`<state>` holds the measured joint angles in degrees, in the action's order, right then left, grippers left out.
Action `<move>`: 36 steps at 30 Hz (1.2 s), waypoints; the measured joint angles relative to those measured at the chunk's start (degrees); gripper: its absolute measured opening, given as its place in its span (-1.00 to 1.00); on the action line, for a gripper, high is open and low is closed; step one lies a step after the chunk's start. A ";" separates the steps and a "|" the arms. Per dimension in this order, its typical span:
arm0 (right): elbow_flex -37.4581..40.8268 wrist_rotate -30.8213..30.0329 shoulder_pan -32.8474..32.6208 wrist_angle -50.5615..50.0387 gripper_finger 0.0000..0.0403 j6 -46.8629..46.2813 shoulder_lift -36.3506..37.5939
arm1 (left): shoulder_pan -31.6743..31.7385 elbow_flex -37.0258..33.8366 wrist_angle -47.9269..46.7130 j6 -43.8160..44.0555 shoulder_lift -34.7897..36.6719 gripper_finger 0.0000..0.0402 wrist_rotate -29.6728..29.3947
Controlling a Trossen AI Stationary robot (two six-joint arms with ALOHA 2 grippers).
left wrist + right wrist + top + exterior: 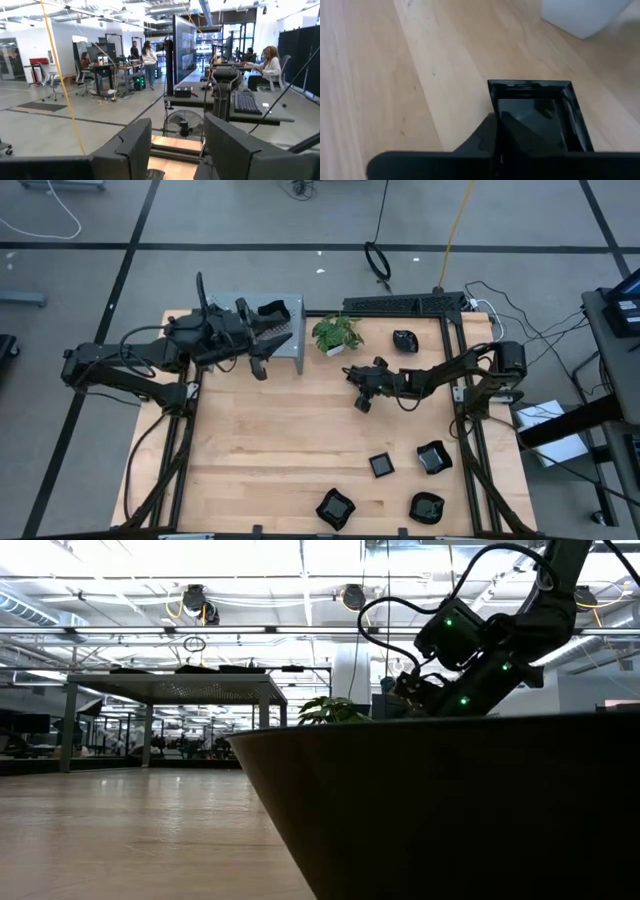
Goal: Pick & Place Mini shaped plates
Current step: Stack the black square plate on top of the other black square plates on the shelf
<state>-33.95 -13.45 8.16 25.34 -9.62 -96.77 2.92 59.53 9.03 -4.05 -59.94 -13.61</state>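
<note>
At the right gripper (362,396): closed down narrow, pinching the near rim of a square black plate (535,117). Seen from the wrist, lies directly ahead of the fingers, one corner tucked against the left-hand finger (482,142), bare wood below; cannot tell whether lifted or resting on the table (270,440).

Around that gripper: open wood on the side away from its arm and toward the table's near edge, nothing close by. Well apart toward the near edge, four more plates: a square one (381,465), a rounded one (433,457) just beside it, and two wavy-edged ones (336,508) (427,507) hard against the edge. Toward the far edge, near the gripper, a small green potted plant (337,333); past the arm's elbow, another black plate (404,340) near the far right corner. Beside the plant, a grey rack (285,330).

At the left gripper (175,135): fingers apart, nothing between them, raised by the grey rack and pointing out over the right edge into the room, where people sit and stand at desks.

In the low view, mostly blocked by the dark wall of one close plate (450,810).
</note>
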 joint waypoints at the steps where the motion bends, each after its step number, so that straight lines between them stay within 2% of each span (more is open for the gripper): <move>1: -0.17 0.12 0.00 0.05 -0.96 0.04 0.03 | 0.00 0.00 -0.43 0.00 0.00 -0.08 0.01; 8: -3.84 10.21 -0.42 0.29 -0.99 2.09 1.92 | 0.00 0.00 -0.51 -0.22 0.00 -0.08 0.00; 11: -5.59 15.53 -0.42 3.08 -0.99 1.59 1.80 | 0.00 0.00 -0.50 -0.20 0.00 -0.08 -0.01; 14: -7.35 18.37 -0.75 9.46 -0.99 0.88 -0.08 | 0.00 0.00 -0.33 0.54 -0.02 -0.08 0.01; 18: -10.65 21.66 -2.48 14.37 -0.99 2.77 -4.11 | -0.12 0.00 -0.16 6.26 -0.02 -0.08 0.03; 20: -12.81 23.93 -3.84 13.76 -1.00 2.96 -6.27 | -0.56 0.00 -0.28 10.73 -0.14 -0.08 0.03; 26: -21.64 25.86 -8.70 14.32 -1.00 7.70 -14.46 | -1.95 0.00 -0.52 19.69 -0.57 -0.08 0.10; 32: -27.72 25.67 -11.41 13.96 -0.99 8.78 -21.16 | -4.86 0.06 -1.83 20.93 -2.07 -0.08 1.34; 36: -29.27 25.59 -11.80 13.52 -0.99 8.76 -23.08 | -7.02 0.02 -4.14 21.18 -2.94 -0.08 1.80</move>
<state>-63.22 12.13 -3.64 38.86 -0.85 -119.85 -4.10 59.55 4.89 17.12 -62.88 -11.81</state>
